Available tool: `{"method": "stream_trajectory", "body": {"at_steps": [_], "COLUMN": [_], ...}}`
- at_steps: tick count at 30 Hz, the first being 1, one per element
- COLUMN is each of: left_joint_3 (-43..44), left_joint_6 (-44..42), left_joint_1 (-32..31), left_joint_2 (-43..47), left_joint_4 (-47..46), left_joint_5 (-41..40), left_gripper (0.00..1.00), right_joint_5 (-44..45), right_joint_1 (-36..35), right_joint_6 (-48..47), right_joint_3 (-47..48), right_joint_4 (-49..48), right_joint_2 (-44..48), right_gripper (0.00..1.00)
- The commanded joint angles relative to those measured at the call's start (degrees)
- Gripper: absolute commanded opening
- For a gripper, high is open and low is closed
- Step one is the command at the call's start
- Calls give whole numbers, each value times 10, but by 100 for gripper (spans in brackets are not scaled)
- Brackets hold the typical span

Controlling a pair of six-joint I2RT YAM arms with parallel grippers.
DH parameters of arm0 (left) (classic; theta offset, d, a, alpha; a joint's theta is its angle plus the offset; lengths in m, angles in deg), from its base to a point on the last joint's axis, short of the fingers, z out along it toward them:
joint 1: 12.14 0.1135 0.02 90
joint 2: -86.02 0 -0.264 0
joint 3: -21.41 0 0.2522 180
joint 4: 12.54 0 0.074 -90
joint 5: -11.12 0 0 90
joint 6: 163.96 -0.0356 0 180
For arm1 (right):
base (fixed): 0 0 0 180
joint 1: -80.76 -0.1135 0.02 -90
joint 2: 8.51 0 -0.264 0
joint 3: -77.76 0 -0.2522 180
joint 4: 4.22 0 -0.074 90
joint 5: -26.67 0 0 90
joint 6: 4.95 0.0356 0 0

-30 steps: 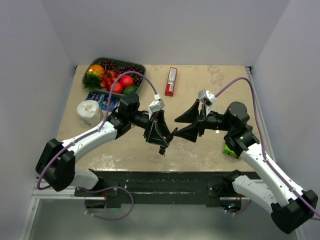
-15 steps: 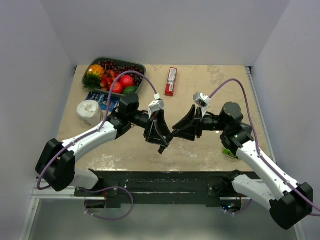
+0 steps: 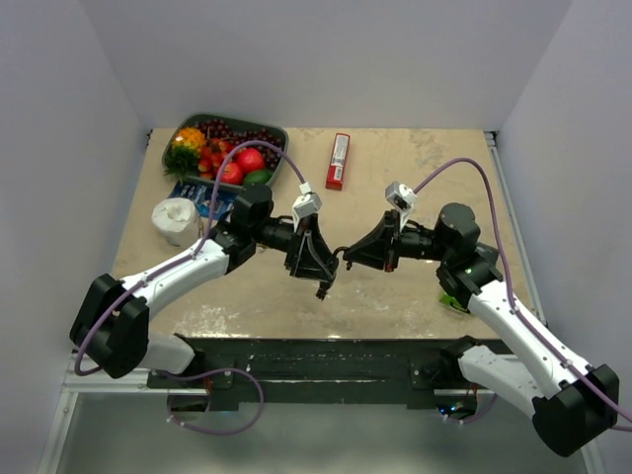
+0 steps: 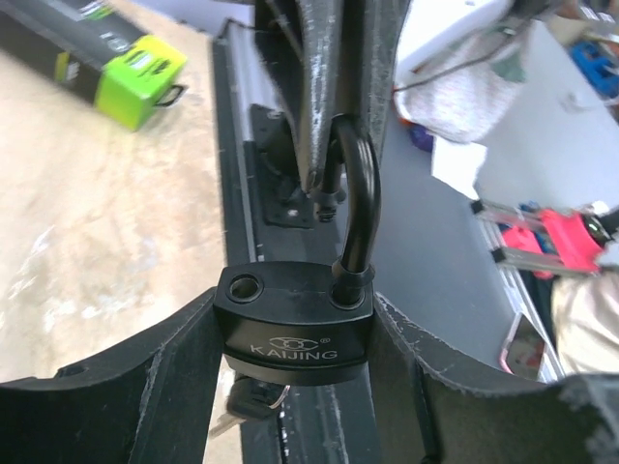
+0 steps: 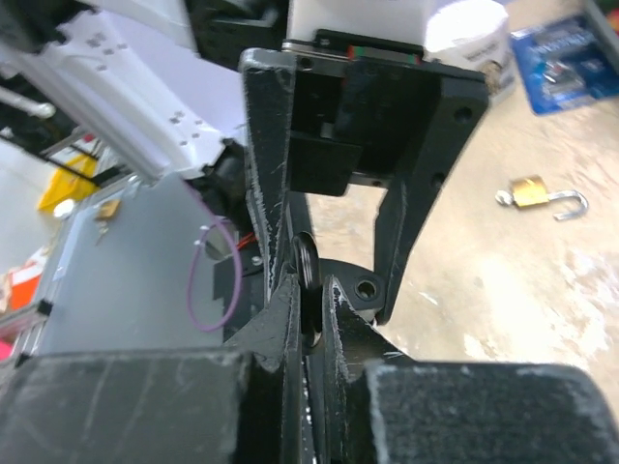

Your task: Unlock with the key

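The key (image 4: 253,398) sticks out beneath the padlock (image 4: 295,319) (gripped by left tool (image 4: 295,340)).

Far left corner of my table (image 3: 415,158) has a fruit tray (image 3: 225,148), red packet (image 3: 338,161) near the far edge.

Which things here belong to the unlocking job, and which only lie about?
Job: black metal padlock, black-headed silver keys, left claw, right claw.
Lying about: small brass padlock, red flat pack, tray of fruit, green-black box.
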Motion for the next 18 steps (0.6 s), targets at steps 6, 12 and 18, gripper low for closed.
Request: {"method": "stream_trajectory", "body": {"at_steps": [6, 12, 18], "left_joint_3": [62, 77, 85], "left_joint_6": [-89, -77, -68], "left_joint_1": [8, -19, -42], "left_joint_2": [6, -17, -21], "left_joint_4": [127, 169, 202], "left_joint_5": [-299, -447, -567], "left_gripper": [0, 0, 0], "right_joint_5": [131, 233, 359], "right_joint_1": [-8, -38, -107], "right_joint_6": [-35, 1, 26], "right_joint_3": [23, 28, 61], "right_joint_4": [98, 69, 69], "right_joint_2": [-12, -83, -153], "right_gripper": [0, 0, 0]}}
